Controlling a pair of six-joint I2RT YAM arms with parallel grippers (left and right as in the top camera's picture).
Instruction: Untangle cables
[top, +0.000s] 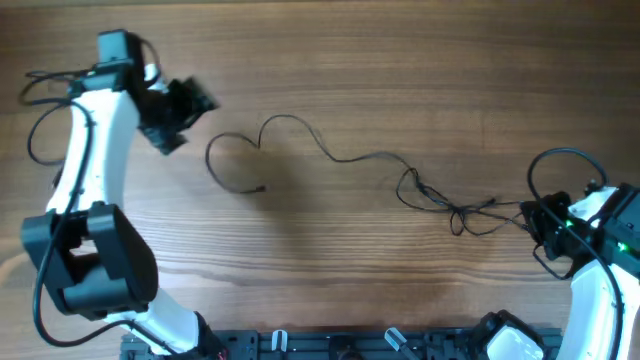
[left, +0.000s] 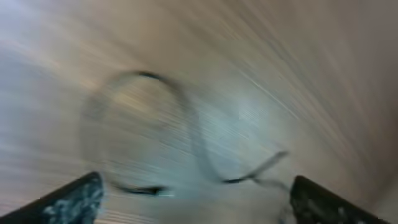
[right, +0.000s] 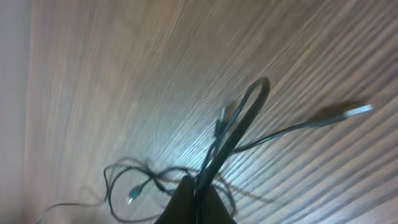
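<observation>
A: Where are the cables?
B: Thin black wires on the grained wooden table. One slack strand curls left, and there's a small knot at right.
A: Grippers?
B: The right gripper is pinched onto strands at the knot. The left gripper has its jaws wide apart, near the loop.
</observation>
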